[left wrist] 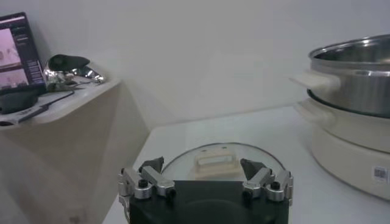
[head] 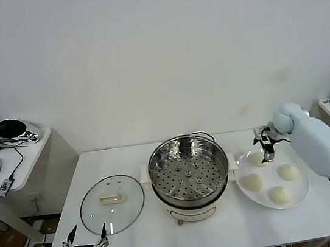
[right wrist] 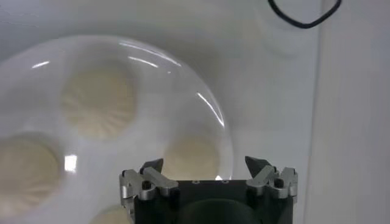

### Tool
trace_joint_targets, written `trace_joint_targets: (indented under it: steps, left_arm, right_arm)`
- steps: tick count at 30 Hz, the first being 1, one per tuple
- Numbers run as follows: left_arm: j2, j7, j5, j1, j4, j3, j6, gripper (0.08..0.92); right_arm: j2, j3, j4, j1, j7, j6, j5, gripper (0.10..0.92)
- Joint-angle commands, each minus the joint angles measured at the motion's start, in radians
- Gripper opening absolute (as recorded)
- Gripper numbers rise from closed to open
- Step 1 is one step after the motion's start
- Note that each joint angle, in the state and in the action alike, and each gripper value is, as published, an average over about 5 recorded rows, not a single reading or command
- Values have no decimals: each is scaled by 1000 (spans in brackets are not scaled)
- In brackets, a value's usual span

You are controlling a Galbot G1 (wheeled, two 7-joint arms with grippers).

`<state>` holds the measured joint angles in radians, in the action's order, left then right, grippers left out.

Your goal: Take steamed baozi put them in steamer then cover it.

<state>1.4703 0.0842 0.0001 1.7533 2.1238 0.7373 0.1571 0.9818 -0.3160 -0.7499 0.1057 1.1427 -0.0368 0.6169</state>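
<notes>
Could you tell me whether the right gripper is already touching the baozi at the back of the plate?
Cannot tell. In the head view the open right gripper overlaps the rear baozi; the right wrist view shows it beyond the fingertips, with neither contact nor gap plain.

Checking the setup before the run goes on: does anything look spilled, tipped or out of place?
Nothing stands out. Four baozi sit on the plate, the steamer is upright and empty, and its glass lid lies flat beside it.

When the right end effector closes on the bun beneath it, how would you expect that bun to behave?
The bun looks smooth and rounded, so it would probably dent under a firm squeeze. It likely weighs little. Sitting loose on the glossy plate, it may slide if the open right end effector nudges it.
</notes>
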Motion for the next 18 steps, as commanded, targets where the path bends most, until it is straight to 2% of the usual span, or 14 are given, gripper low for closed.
trace_joint_targets:
  steps: [1, 16, 18]
  left_arm:
    - [-1, -1, 3, 2, -2, 1, -1, 823]
    - [2, -1, 2, -11, -21, -1, -2, 823]
    - [3, -1, 2, -13, -24, -2, -2, 823]
  right_arm:
    - [38, 7, 76, -8, -2, -16, 50, 823]
    - [68, 19, 129, -9, -41, -16, 59, 821]
    - [71, 21, 135, -9, -46, -16, 58, 797]
